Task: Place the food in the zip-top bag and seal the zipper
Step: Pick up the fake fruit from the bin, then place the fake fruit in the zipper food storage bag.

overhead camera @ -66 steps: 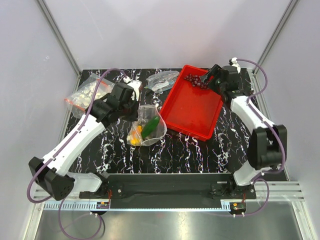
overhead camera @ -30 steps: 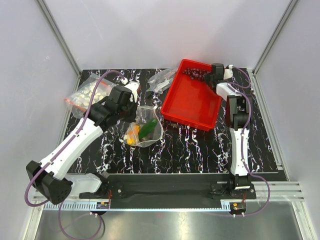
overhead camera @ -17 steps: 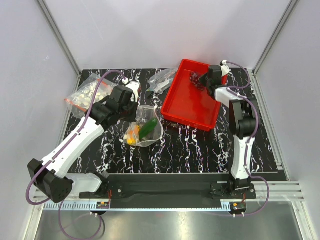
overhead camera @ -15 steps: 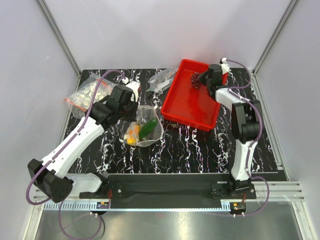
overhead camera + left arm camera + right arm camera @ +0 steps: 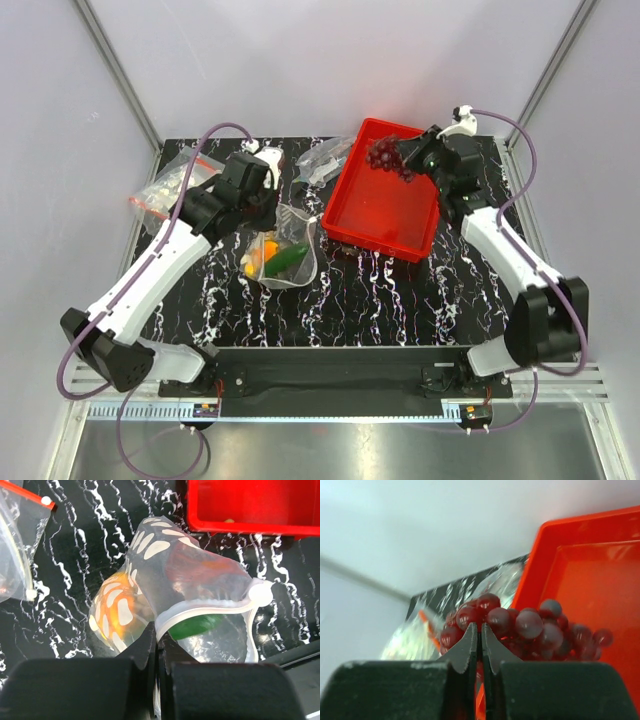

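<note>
My left gripper (image 5: pixel 157 632) is shut on the mouth rim of the zip-top bag (image 5: pixel 165 570), a clear bag printed with white dots. The bag hangs from the gripper (image 5: pixel 272 205) onto the table, and its zipper (image 5: pixel 210 610) shows as a whitish strip curving open. Inside the bag (image 5: pixel 290 262) lie an orange-yellow fruit (image 5: pixel 117 607) and a green cucumber (image 5: pixel 195 625). My right gripper (image 5: pixel 481 630) is shut on the dark red grape bunch (image 5: pixel 520 625). It holds the bunch (image 5: pixel 385 157) above the far left corner of the red tray (image 5: pixel 385 215).
A second clear bag (image 5: pixel 170 185) with a red strip and pale contents lies at the far left. A small clear bag (image 5: pixel 325 160) with greyish contents sits just left of the tray's far corner. The black marbled table (image 5: pixel 380 295) ends at grey walls.
The right gripper has risen with the grape bunch out of the tray's far corner, and its arm has swung out to the right. The left gripper and bag shifted slightly.
</note>
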`<action>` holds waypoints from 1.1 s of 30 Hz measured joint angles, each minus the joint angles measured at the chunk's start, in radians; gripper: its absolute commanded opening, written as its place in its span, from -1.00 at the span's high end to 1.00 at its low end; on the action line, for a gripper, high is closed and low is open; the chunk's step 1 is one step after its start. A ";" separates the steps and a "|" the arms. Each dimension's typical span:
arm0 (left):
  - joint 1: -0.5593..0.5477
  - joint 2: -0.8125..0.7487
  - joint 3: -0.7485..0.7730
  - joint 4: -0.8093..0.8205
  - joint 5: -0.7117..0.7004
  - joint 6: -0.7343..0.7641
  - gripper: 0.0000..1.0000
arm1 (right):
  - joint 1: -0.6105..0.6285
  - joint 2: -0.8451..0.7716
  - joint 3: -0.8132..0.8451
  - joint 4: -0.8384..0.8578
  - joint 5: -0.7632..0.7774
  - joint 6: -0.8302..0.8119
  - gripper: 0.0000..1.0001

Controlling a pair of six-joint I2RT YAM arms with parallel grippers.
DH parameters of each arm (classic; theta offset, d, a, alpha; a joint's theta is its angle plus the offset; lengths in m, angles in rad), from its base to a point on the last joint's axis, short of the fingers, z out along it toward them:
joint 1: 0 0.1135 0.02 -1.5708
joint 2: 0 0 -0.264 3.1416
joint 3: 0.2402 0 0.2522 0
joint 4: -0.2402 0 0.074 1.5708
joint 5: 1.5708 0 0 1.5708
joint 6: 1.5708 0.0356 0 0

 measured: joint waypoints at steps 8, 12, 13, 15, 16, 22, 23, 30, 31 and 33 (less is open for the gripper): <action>-0.004 0.126 0.141 -0.053 0.044 -0.030 1.00 | 0.120 -0.288 -0.045 -0.144 -0.207 -0.072 1.00; -0.004 0.152 0.162 -0.062 0.101 -0.063 1.00 | 0.149 -0.410 -0.046 -0.189 -0.333 -0.085 1.00; -0.004 0.154 0.162 -0.060 0.124 -0.075 1.00 | 0.154 -0.431 -0.046 -0.200 -0.366 -0.086 1.00; -0.004 0.158 0.162 -0.059 0.162 -0.096 1.00 | 0.162 -0.457 -0.046 -0.214 -0.426 -0.084 1.00; -0.005 0.159 0.162 -0.054 0.182 -0.108 1.00 | 0.167 -0.465 -0.046 -0.223 -0.463 -0.082 1.00; -0.005 0.167 0.162 -0.034 0.255 -0.135 1.00 | 0.227 -0.471 -0.065 -0.264 -0.587 -0.074 1.00; -0.005 0.172 0.162 -0.034 0.262 -0.136 1.00 | 0.238 -0.472 -0.069 -0.274 -0.595 -0.074 1.00; -0.005 0.181 0.147 -0.027 0.294 -0.137 1.00 | 0.310 -0.467 -0.071 -0.291 -0.620 -0.066 1.00; -0.005 0.181 0.144 -0.024 0.297 -0.137 1.00 | 0.327 -0.462 -0.071 -0.289 -0.619 -0.065 1.00; -0.005 0.181 0.138 -0.020 0.303 -0.137 1.00 | 0.356 -0.442 -0.070 -0.283 -0.616 -0.066 1.00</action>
